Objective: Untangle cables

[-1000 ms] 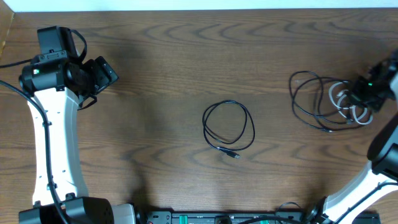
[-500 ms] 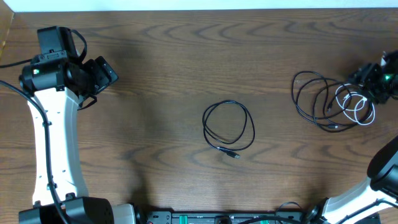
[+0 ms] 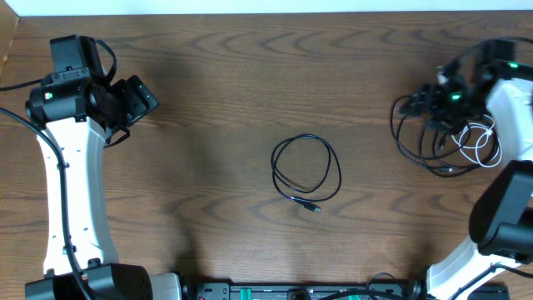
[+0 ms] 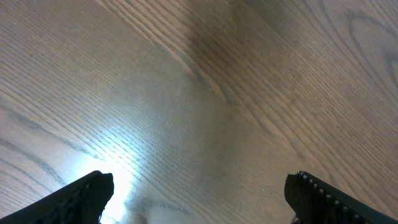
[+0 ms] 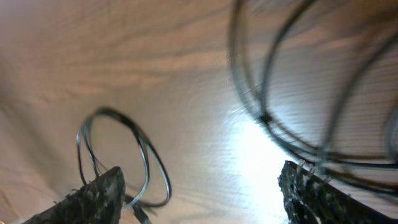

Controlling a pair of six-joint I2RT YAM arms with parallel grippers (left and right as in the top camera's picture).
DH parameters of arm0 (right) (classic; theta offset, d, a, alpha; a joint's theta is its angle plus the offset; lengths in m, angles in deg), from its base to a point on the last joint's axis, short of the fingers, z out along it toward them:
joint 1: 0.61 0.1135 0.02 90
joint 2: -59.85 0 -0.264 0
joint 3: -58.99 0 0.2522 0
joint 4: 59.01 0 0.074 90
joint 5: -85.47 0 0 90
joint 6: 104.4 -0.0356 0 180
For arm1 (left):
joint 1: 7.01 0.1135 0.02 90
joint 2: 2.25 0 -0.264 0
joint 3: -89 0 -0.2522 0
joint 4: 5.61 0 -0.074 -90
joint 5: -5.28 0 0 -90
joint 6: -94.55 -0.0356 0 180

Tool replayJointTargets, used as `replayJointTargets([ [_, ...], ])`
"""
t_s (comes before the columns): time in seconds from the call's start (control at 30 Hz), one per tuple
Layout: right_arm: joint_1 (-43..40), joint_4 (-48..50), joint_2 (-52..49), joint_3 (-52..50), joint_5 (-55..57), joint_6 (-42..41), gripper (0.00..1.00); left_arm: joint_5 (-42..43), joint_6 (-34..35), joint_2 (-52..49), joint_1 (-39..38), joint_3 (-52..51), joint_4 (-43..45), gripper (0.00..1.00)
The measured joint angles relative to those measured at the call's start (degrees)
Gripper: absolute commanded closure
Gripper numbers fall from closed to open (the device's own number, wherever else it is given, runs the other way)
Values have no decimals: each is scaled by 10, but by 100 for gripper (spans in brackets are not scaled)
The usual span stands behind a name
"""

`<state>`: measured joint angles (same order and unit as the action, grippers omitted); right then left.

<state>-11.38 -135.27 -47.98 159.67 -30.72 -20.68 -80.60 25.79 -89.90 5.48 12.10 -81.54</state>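
My right arm swung up-left; right tool (image 5: 202, 190) now released, empty, above the top of the black cable (image 3: 415, 142) loops. White cable (image 3: 481, 143) overlaps them, far right of surface (image 3: 208, 100). Left tool (image 4: 199, 193) spread, empty.

The overhead view is sharp and evenly bright, with a soft shadow on the surface (image 3: 208, 175) beside the left arm (image 3: 71, 192). The left wrist view is fairly sharp, with pale glare low on the left. The right wrist view is smeared; the cables (image 5: 264, 118) blur around a white glare patch.
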Motion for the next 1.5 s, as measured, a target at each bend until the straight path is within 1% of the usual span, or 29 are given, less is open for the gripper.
replayJointTargets([
  [0.07,32,-4,0,0,12,0,18,0,0,0,0,0,0,6],
  [0.13,64,-4,0,-2,19,1,3,0,0,0,0,0,0,7],
  [0.17,85,-3,0,-5,23,0,1,0,0,0,0,0,0,7],
  [0.37,184,29,0,-17,24,3,1,0,0,0,0,0,0,7],
  [0.5,250,60,0,-17,15,-12,1,0,0,0,0,0,0,7],
  [0.63,313,96,0,-18,13,-28,12,0,0,0,0,0,0,7],
  [0.73,362,122,0,-18,21,-50,22,0,0,0,0,0,0,7],
  [0.77,382,132,0,-18,33,-65,23,0,0,0,0,0,0,6],
  [0.83,414,144,0,-18,58,-92,23,0,0,0,0,0,0,7],
  [0.9,446,155,0,-18,89,-115,18,0,0,0,0,0,0,7],
  [0.93,464,161,0,-18,108,-126,17,0,0,0,0,0,0,7],
  [1.03,516,174,-2,-18,186,-168,17,0,0,0,0,0,0,7],
  [1.13,552,184,-14,-18,252,-202,17,0,0,0,0,0,0,7],
  [1.27,572,201,-49,-18,307,-228,18,0,0,0,0,0,0,7],
  [1.5,560,201,-115,-18,345,-296,22,0,0,0,0,0,0,6],
])
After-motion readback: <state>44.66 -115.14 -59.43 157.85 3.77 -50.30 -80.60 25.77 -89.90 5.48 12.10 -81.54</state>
